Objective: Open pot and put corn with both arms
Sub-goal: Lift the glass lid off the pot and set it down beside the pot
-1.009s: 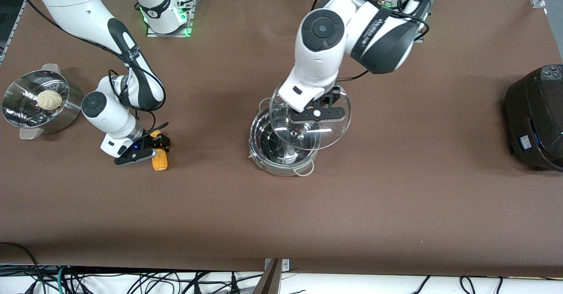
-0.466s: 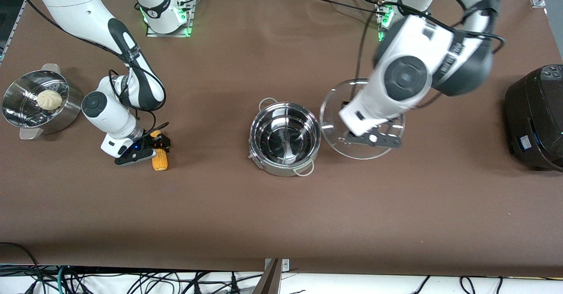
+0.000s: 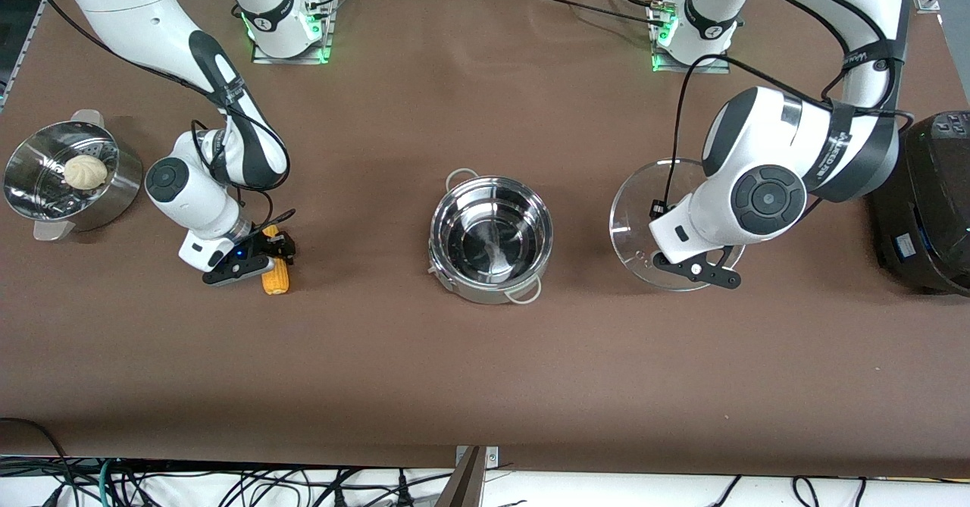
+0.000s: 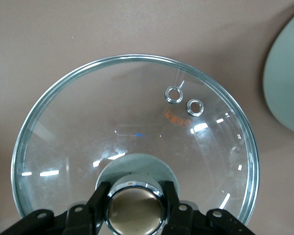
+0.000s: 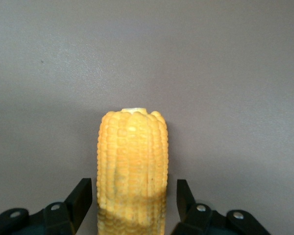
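Observation:
The steel pot (image 3: pixel 491 238) stands open in the middle of the table, with nothing in it. My left gripper (image 3: pixel 693 266) is shut on the knob (image 4: pixel 135 209) of the glass lid (image 3: pixel 644 211) and holds it beside the pot, toward the left arm's end of the table; the lid also shows in the left wrist view (image 4: pixel 137 112). I cannot tell whether the lid touches the table. The corn (image 3: pixel 276 275) lies on the table toward the right arm's end. My right gripper (image 3: pixel 271 258) is open, low around the corn (image 5: pixel 132 161), one finger on each side with a small gap.
A perforated steamer bowl (image 3: pixel 30 189) with a white bun (image 3: pixel 85 171) in it stands at the right arm's end. A big black appliance (image 3: pixel 924 204) stands at the left arm's end, close to the lid.
My left arm has carried the lid from over the pot sideways toward the left arm's end, leaving the pot uncovered. My right gripper has stayed at the corn.

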### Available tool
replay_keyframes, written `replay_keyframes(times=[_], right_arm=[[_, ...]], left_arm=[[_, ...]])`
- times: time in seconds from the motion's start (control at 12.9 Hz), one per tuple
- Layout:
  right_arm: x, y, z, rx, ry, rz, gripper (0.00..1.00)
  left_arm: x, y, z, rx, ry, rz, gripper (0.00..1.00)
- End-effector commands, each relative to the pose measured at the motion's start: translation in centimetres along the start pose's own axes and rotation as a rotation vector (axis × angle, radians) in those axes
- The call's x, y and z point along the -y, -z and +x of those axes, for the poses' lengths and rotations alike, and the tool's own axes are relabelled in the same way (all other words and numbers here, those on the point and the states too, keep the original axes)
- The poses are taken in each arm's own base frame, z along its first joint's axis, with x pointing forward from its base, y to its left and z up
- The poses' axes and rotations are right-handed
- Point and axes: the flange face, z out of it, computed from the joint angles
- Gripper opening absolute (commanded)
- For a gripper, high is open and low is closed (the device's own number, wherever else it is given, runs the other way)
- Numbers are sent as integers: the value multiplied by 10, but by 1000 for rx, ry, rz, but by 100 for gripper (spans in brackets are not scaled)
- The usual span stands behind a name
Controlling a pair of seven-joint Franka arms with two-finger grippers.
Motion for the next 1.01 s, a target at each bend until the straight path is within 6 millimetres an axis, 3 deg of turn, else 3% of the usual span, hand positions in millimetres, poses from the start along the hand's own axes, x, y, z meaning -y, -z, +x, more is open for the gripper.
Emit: replay_keyframes(times=[0.0, 0.08, 0.16, 0.31, 0.39, 0.54, 0.7, 0.93], right_arm=[[4, -2, 3, -18, -5, 5, 39], [7, -2, 4, -19, -2, 7, 24], [7, -1, 5, -20, 0, 7, 18], [8, -1, 5, -20, 6, 7, 11], [8, -1, 5, -19, 9, 7, 9], [9, 4, 7, -22, 12, 9, 9], [9, 27, 12, -14, 9, 18, 10], [12, 89, 29, 52, -49, 55, 11]], left_arm=[[20, -35, -33, -74, -63, 41, 19], [25, -58, -41, -99, -76, 76, 19], [25, -74, -47, -128, -94, 101, 19], [43, -107, -56, -167, -94, 121, 20], [43, -125, -57, -197, -113, 133, 20], [68, -163, -66, -239, -128, 164, 20], [80, -187, -68, -249, -130, 151, 20], [95, -204, -67, -226, -110, 137, 20]])
